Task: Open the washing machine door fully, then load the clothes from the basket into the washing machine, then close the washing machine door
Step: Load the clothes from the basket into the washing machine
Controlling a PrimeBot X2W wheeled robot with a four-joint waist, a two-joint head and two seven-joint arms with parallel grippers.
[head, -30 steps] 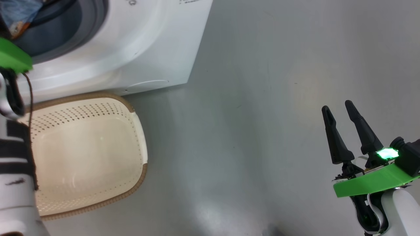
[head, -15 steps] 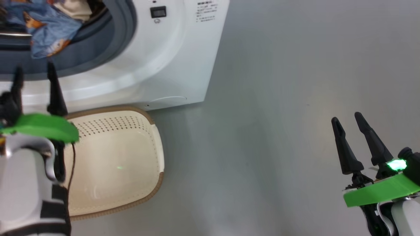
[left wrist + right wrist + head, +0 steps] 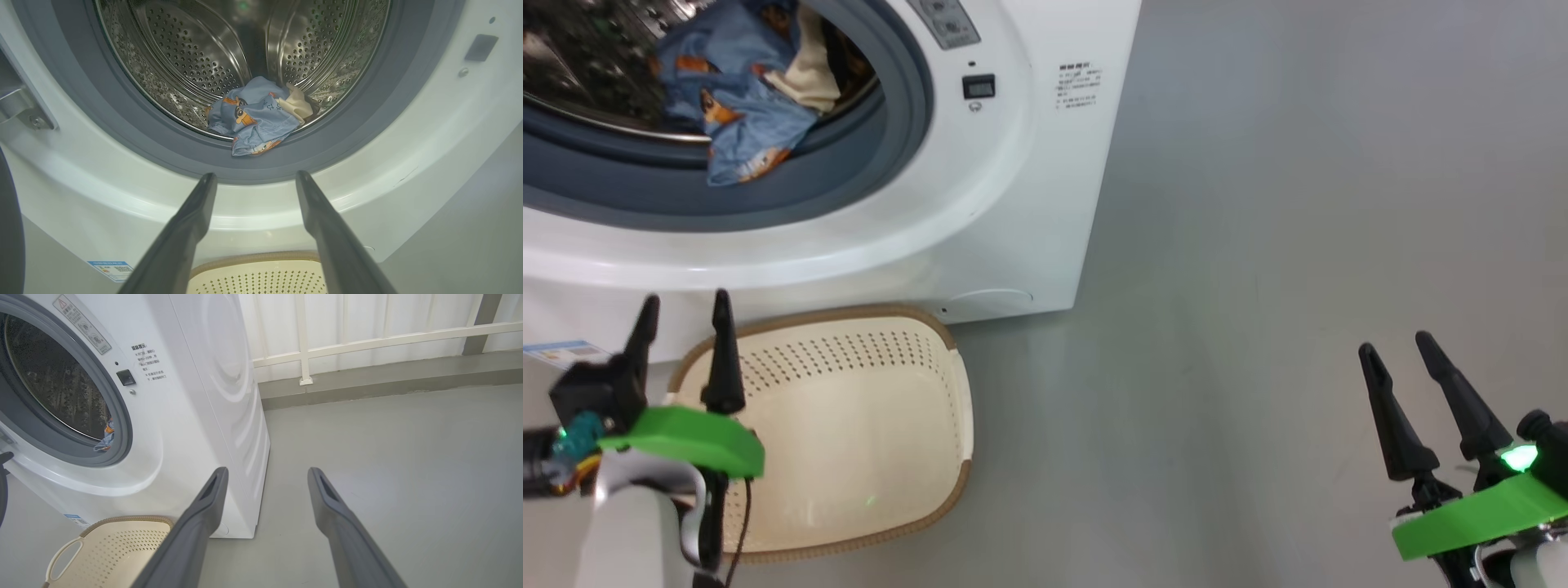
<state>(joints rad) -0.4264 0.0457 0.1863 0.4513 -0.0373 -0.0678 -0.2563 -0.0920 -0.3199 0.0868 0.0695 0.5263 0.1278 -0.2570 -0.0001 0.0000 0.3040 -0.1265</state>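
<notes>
Judging by how things lie, most of the task looks done. The washing machine point(image 3: 1029, 180) stands with its round opening bare. A dark curved edge at the far left of the left wrist view appears to be the washing machine door point(image 3: 9, 228), swung well clear, so the opening step reads as complete. Closing that door seems to be the one step left.

Inside the machine, the steel drum point(image 3: 196, 53) holds the clothes point(image 3: 253, 118), a blue printed bundle with a bit of cream lining. They sit low at the front of the drum. One flap of the fabric hangs forward over the grey-blue gasket point(image 3: 122, 134), and it could get caught when the door shuts.

The basket point(image 3: 849, 433) sits on the grey floor point(image 3: 1258, 245), just in front of the machine's base. Its cream bottom is bare and no fabric shows in it, so loading appears finished.

The left gripper point(image 3: 685, 298) hovers over the basket's far-left corner, below the opening, with its jaws apart and nothing between them. The right gripper point(image 3: 1392, 343) hangs well off to the side above open floor, its jaws also apart and holding nothing.
</notes>
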